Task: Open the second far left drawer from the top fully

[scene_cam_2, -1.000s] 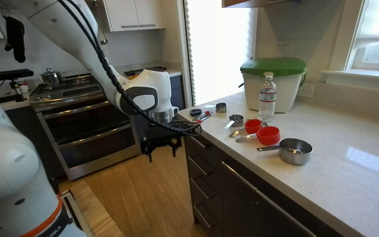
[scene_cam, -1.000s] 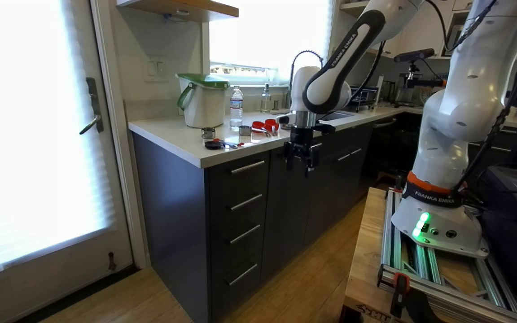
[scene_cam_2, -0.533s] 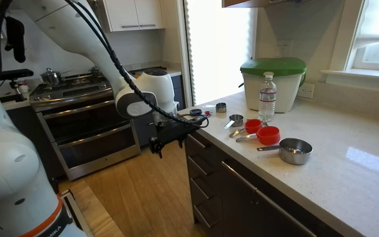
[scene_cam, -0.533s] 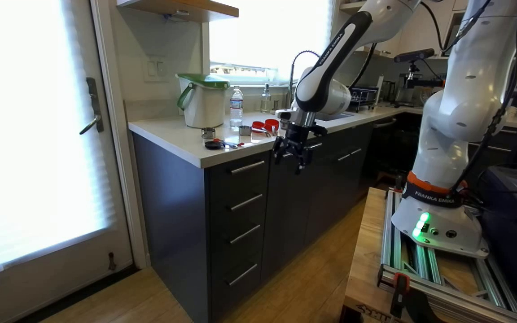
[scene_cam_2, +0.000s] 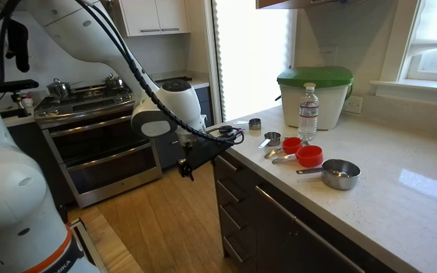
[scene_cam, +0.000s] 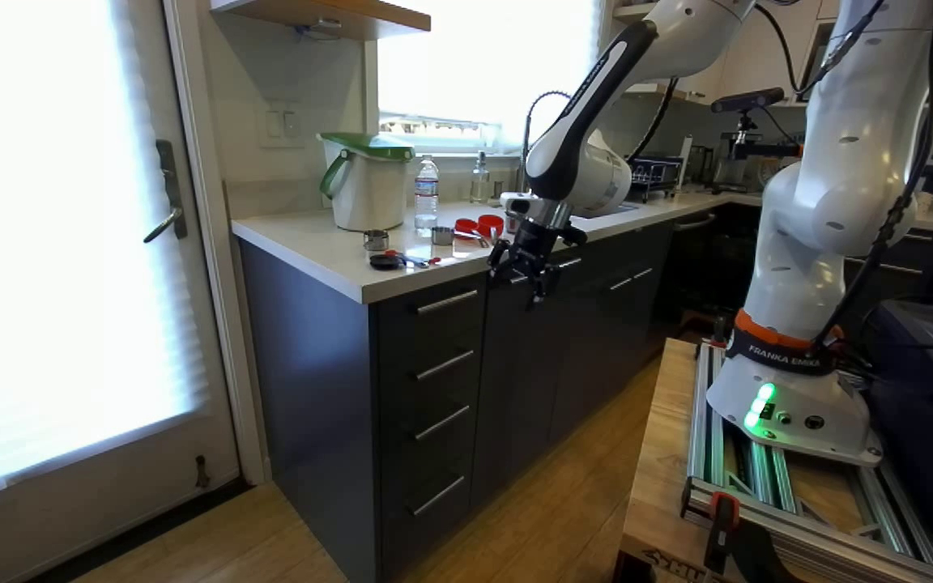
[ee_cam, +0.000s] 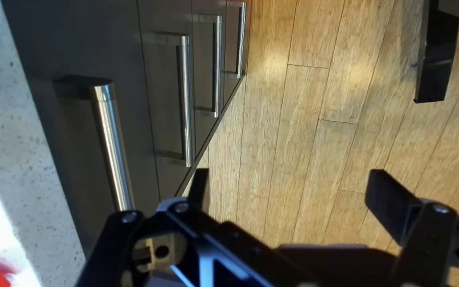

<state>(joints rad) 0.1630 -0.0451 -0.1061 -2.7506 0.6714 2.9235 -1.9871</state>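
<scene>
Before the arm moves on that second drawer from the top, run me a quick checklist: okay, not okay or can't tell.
1. Gripper open: ok, jaws apart with nothing between them.
2. Second drawer shut: ok, its front looks flush in an exterior view.
3. Second handle visible: ok, its whole bar shows in the wrist view.
4. Gripper lined up with that handle: not ok, the bar lies outside the jaws there.
5. Gripper clear of top handle: cannot tell, it hides one end of that bar there.
6. Room to pull fully towards wooden bench: cannot tell, drawer's depth hidden.
</scene>
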